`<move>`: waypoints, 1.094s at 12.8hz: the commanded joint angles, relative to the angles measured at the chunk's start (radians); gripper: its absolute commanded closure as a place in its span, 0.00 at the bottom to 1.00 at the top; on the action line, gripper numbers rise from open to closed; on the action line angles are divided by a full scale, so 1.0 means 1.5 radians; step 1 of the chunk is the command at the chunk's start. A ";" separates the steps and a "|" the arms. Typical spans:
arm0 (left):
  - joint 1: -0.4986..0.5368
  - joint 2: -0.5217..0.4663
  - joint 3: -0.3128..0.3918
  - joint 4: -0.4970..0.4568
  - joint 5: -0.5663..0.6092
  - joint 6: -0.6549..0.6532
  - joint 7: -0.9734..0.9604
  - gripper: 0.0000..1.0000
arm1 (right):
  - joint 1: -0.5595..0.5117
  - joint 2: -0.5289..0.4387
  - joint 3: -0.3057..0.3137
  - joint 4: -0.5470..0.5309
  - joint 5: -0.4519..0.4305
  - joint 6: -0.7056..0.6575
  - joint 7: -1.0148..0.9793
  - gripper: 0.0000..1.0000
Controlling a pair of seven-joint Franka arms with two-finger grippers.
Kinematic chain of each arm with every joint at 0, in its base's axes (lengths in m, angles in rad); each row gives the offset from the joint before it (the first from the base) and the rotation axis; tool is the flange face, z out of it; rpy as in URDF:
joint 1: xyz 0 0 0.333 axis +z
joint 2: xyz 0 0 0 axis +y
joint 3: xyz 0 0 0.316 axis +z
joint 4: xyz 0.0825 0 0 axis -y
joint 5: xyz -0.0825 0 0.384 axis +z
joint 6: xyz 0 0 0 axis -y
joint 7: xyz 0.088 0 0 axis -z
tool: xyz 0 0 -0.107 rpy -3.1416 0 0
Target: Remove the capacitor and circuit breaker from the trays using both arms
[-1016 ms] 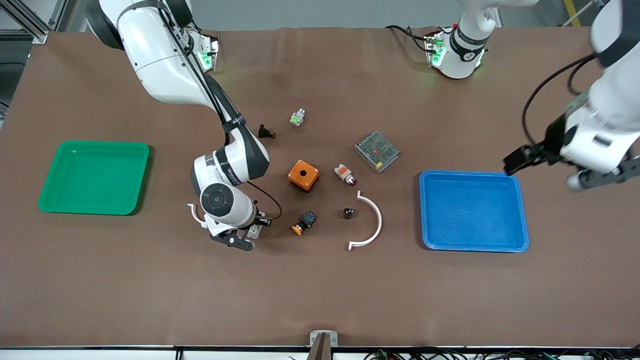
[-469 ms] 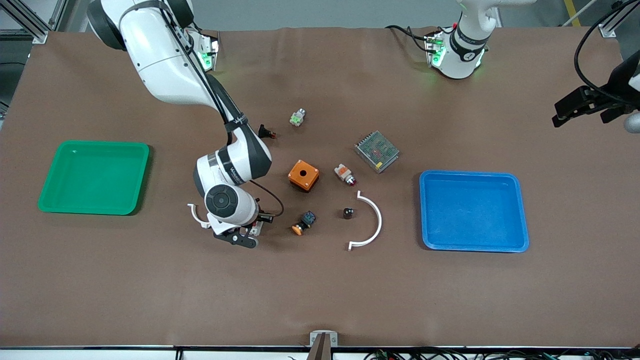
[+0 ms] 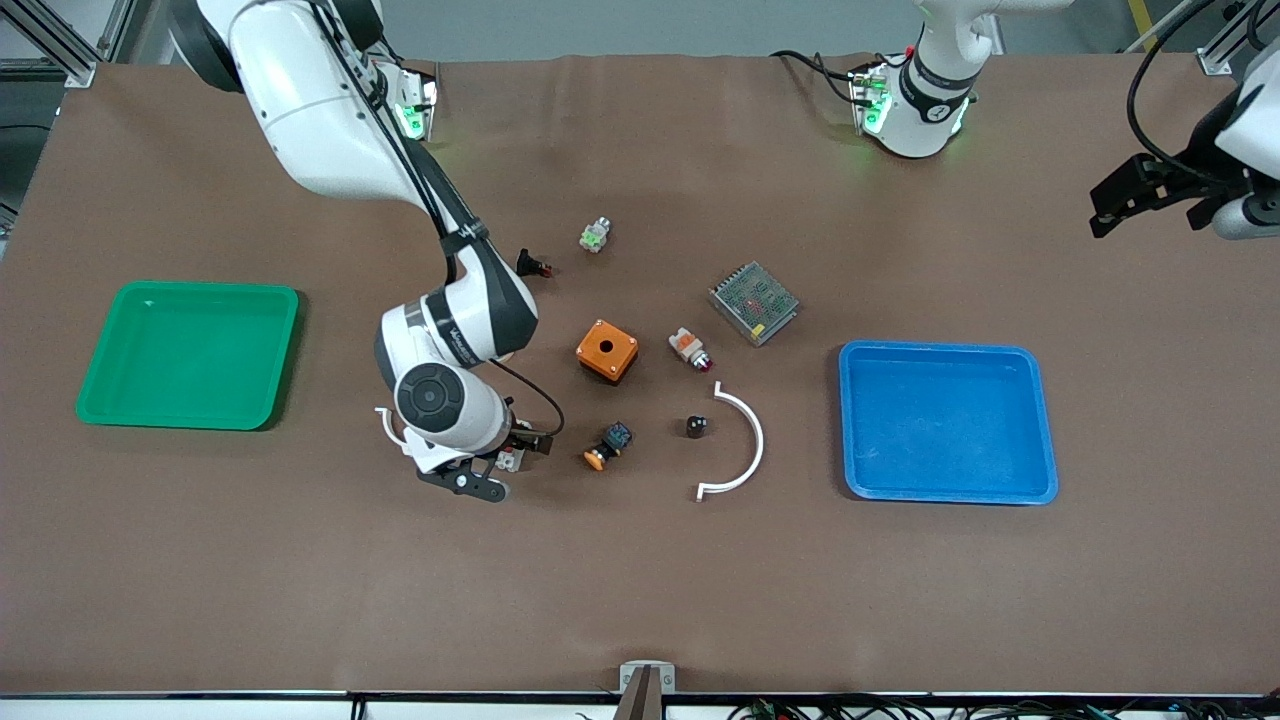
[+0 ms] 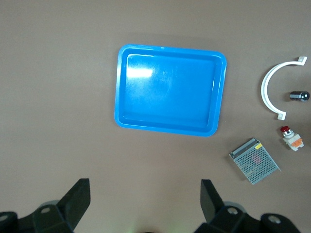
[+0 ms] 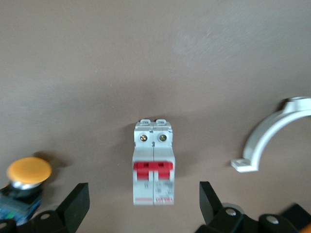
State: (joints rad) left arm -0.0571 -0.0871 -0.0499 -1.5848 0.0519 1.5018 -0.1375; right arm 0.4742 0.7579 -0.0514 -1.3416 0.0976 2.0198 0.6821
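Note:
The breaker is a white-grey block with red levers, lying on the table beside the orange-capped push button. My right gripper is low over it and open. In the right wrist view the breaker lies between the spread fingertips, untouched. The capacitor is a tiny black cylinder inside the curve of the big white arc; it also shows in the left wrist view. My left gripper is open and empty, high over the left arm's end of the table.
A blue tray lies toward the left arm's end, a green tray toward the right arm's end. Mid-table are an orange box, a white-and-orange part, a mesh-covered unit, a green-white part, a black red-tipped part and a small white arc.
My left gripper has risen and swung from beside the blue tray toward the robots' side, at the left arm's end. My right gripper has shifted only slightly over the breaker.

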 commanded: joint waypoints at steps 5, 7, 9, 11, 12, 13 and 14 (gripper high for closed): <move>-0.001 -0.018 -0.008 -0.019 -0.021 0.011 0.019 0.00 | -0.056 -0.127 -0.048 0.045 0.001 -0.111 -0.118 0.00; -0.001 -0.013 -0.008 -0.019 -0.021 0.011 0.019 0.00 | -0.086 -0.143 -0.063 0.045 -0.016 -0.141 -0.202 0.00; -0.006 -0.010 -0.009 -0.019 -0.022 0.012 0.018 0.00 | -0.101 -0.172 -0.086 0.044 -0.022 -0.153 -0.271 0.00; -0.004 -0.011 -0.009 -0.018 -0.022 0.011 0.019 0.00 | -0.117 -0.240 -0.121 0.028 -0.022 -0.204 -0.329 0.00; -0.004 -0.012 -0.009 -0.018 -0.022 0.011 0.019 0.00 | -0.137 -0.268 -0.125 0.028 -0.024 -0.241 -0.341 0.00; -0.005 -0.013 -0.010 -0.017 -0.023 0.013 0.019 0.00 | -0.161 -0.292 -0.121 0.029 -0.035 -0.255 -0.381 0.00; -0.007 -0.011 -0.010 -0.015 -0.023 0.015 0.019 0.00 | -0.192 -0.309 -0.114 0.029 -0.041 -0.259 -0.420 0.00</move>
State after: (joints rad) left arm -0.0679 -0.0920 -0.0620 -1.6018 0.0329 1.5106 -0.1363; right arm 0.2524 0.3697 -0.2482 -1.2622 0.0613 1.6499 0.1319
